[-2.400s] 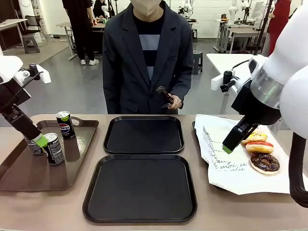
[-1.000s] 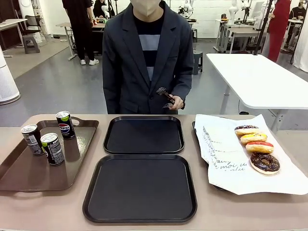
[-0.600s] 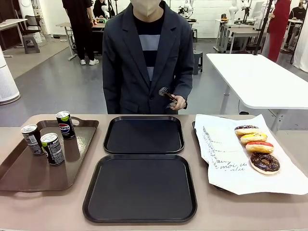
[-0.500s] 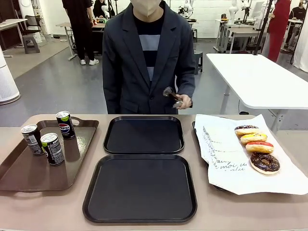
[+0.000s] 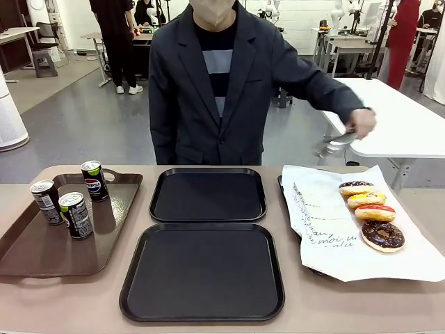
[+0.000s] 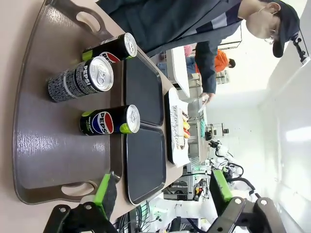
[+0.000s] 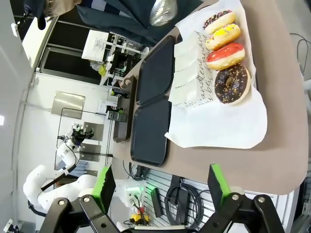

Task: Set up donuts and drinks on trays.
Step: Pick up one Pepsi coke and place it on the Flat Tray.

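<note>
**Donuts to the person, cans to the left arm: keep the lanes apart**

Both black trays, the far tray point(image 5: 208, 195) and the near tray point(image 5: 201, 271), lie bare in the middle of the tabletop point(image 5: 292, 313). The four donuts point(image 5: 368, 212) sit in a row on white paper point(image 5: 327, 236) at the right. The drinks point(image 5: 76, 214) stand upright among three cans at the far left of the brown tray point(image 5: 42, 254).

The person's hand point(image 5: 361, 123) reaches out over the far right with a silvery tool point(image 5: 334, 142), too blurred to name for certain. It is probably heading for the donuts.

In the wrist views the left jaws and the right jaws each stand wide apart with nothing between them. The left pair looks along the brown tray, the right pair looks over the paper.

As I read it, the step in hand is the first transfer onto a tray.

- The right arm does best to keep off the paper while the hand works there.
- The left arm can take a can. The three stand close, so it should pick the one with the most room around it.
- It should close squarely on the can's body and lift it straight.
- The can should go down near a tray corner, which leaves the middle free for a donut.
</note>
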{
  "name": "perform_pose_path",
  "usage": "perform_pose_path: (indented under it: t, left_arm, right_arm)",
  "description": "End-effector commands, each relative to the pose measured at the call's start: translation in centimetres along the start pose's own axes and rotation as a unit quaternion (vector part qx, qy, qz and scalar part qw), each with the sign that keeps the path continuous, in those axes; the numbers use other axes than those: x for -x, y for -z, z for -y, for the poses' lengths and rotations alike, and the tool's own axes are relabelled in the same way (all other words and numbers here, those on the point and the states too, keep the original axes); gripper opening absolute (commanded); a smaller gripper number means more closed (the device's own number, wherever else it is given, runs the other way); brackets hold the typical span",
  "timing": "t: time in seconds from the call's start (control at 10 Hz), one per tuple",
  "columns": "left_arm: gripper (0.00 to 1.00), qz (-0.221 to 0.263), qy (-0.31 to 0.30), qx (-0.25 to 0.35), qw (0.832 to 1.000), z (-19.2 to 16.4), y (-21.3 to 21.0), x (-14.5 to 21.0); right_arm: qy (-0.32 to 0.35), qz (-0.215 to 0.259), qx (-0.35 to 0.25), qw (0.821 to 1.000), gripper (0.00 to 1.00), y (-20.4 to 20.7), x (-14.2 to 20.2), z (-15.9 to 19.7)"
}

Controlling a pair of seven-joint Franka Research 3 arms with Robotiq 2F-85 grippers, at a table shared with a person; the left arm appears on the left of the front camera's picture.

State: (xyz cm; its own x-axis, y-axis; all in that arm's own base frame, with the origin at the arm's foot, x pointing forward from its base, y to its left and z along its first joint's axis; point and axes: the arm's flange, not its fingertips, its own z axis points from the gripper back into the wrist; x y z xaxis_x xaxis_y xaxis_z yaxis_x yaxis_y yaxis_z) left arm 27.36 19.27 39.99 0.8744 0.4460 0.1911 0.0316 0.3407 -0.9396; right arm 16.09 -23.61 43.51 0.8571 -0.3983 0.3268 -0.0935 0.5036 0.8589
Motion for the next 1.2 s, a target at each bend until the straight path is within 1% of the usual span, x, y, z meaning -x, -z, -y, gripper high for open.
perform_pose_path:
  t: [0.0,1.0,1.1]
  left_arm:
    - [1.0,0.006,0.005,0.009,1.0,-0.04,-0.03,-0.11]
    - [1.0,0.006,0.005,0.009,1.0,-0.04,-0.03,-0.11]
    - [1.0,-0.001,0.0,0.0,1.0,0.06,0.02,0.02]
  right_arm:
    - [-0.009,0.004,-0.008,1.0,1.0,-0.26,-0.12,0.06]
    - [-0.009,0.004,-0.008,1.0,1.0,-0.26,-0.12,0.06]
    - [-0.009,0.004,-0.008,1.0,1.0,-0.26,-0.12,0.06]
